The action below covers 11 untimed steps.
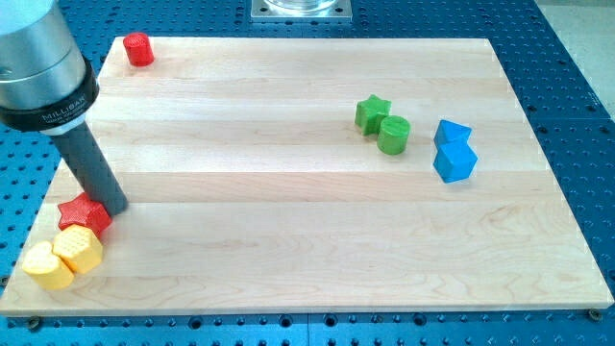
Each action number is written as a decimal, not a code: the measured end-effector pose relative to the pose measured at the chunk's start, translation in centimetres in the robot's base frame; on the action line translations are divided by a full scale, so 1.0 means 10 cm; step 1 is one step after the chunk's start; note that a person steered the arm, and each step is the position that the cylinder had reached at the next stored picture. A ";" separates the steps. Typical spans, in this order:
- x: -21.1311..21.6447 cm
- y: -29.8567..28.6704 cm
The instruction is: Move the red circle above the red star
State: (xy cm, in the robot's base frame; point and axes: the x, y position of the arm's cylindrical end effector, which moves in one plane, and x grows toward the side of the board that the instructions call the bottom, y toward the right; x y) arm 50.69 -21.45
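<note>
Camera view, my tip (113, 206) touching red star (83, 213), red circle (139, 48) far above, no fingers on rod.

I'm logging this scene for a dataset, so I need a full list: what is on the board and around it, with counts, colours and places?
red circle: 1, red, the board's top left corner
red star: 1, red, left edge low down, touching the yellow blocks
yellow blocks: 2, yellow, bottom left corner, side by side; the second one is nearer the corner
green star: 1, green, upper right of centre
green cylinder: 1, green, touching the green star's lower right
blue blocks: 2, blue, right side, one above the other
wooden board: 1, light wood, on a blue perforated table
my tip: 1, dark rod, against the red star's right side
</note>
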 end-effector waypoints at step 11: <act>-1.85 -0.10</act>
